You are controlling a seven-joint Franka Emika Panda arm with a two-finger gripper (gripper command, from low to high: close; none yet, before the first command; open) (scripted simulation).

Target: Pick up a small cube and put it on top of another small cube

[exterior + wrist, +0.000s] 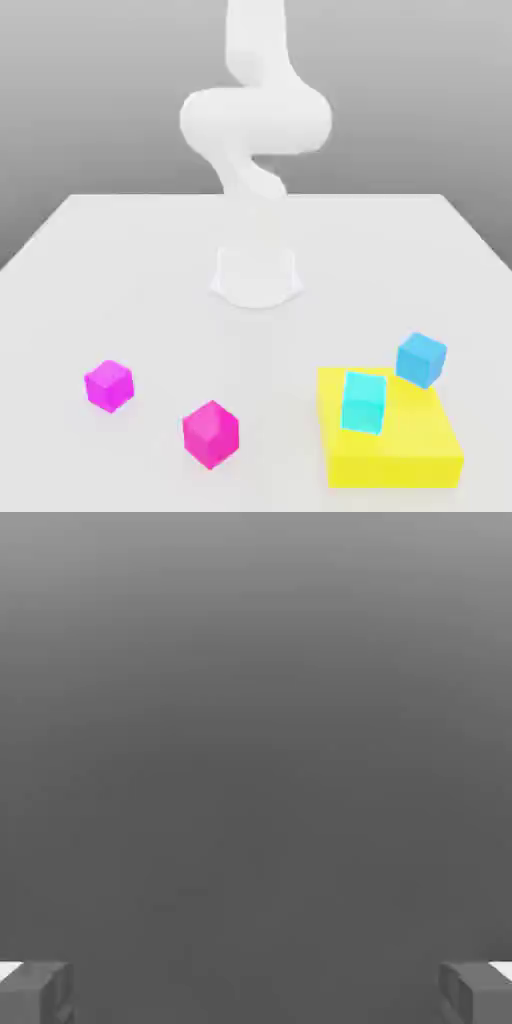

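A flat yellow square slab (395,445) lies on the white table (150,280), toward the exterior view's right. A small teal cube (363,402) rests on the slab's top, toward its left side. A small sky-blue cube (421,359) sits on the slab's far right corner. Two small magenta cubes lie off to the slab's left, the closer one (211,433) near it, the other (109,385) farther out. The white robot arm (255,120) rises behind. The gripper (256,992) is spread wide, grasping nothing.
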